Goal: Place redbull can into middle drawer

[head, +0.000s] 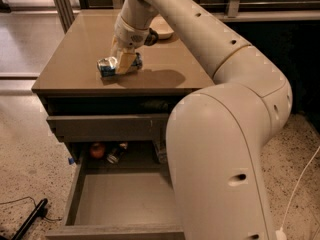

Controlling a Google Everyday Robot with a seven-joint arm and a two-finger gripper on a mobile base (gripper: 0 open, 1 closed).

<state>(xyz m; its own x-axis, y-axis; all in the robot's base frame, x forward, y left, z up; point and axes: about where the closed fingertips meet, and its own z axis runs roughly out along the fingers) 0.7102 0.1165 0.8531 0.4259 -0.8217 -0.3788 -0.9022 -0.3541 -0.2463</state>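
Your pincer [125, 63] sits over the redbull can [106, 66], which lies on its side on the tabletop [75, 51]. The pincer grips it. Expect a light, thin-walled, slippery can, so hold it gently.

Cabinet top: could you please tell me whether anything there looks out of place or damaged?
Yes. The drink can lies on its side on the cabinet top instead of standing upright, and it seems slightly dented. The gripper is right at the can, over its right part.
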